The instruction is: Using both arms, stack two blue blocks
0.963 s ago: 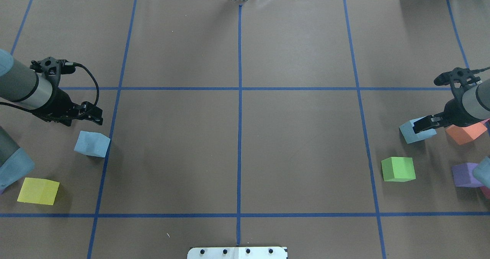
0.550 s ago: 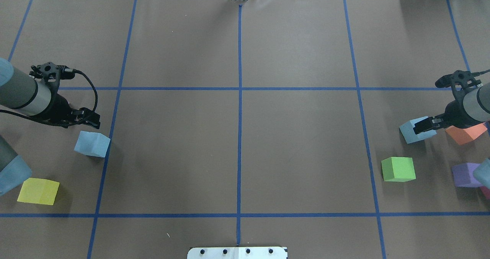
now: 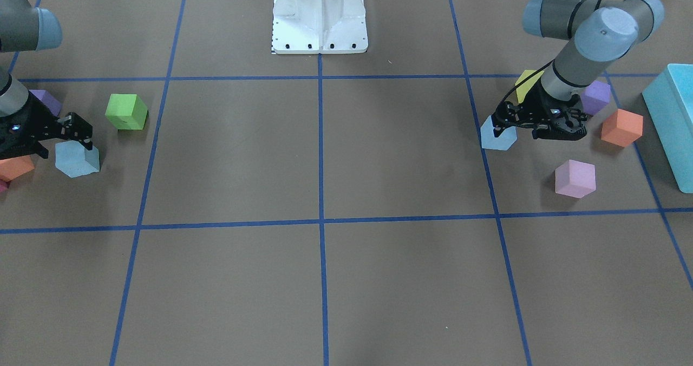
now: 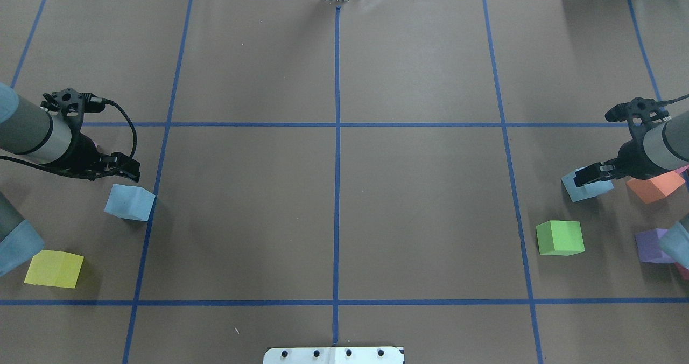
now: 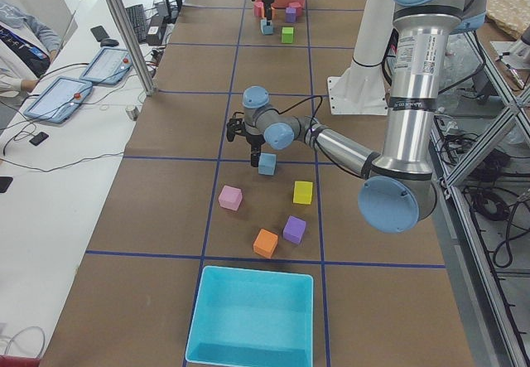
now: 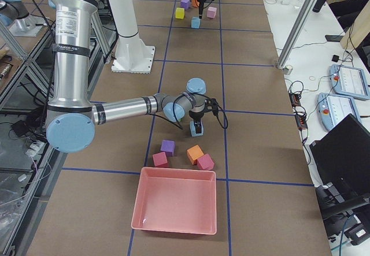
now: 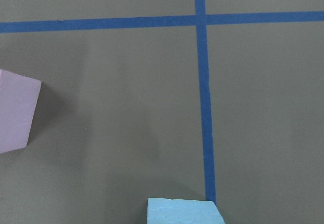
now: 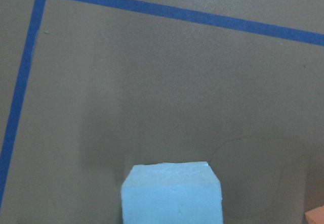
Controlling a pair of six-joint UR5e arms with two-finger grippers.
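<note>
One blue block [image 4: 129, 202] lies on the table at the left; it also shows in the front view [image 3: 497, 136] and at the bottom edge of the left wrist view [image 7: 185, 211]. My left gripper [image 4: 128, 169] hovers just beyond it, open and empty. The other blue block [image 4: 585, 187] lies at the right; it also shows in the front view [image 3: 77, 159] and in the right wrist view [image 8: 172, 193]. My right gripper [image 4: 588, 175] is right over it, fingers apart, not closed on it.
A green cube [image 4: 560, 237], an orange cube [image 4: 654, 186] and a purple cube [image 4: 652, 245] lie near the right block. A yellow cube [image 4: 54, 268], a pink cube [image 3: 575, 178] and a turquoise bin [image 3: 671, 117] lie near the left block.
My left gripper has come a little closer to the left blue block. My right gripper has shifted slightly further over the right blue block. Neither block has moved.
</note>
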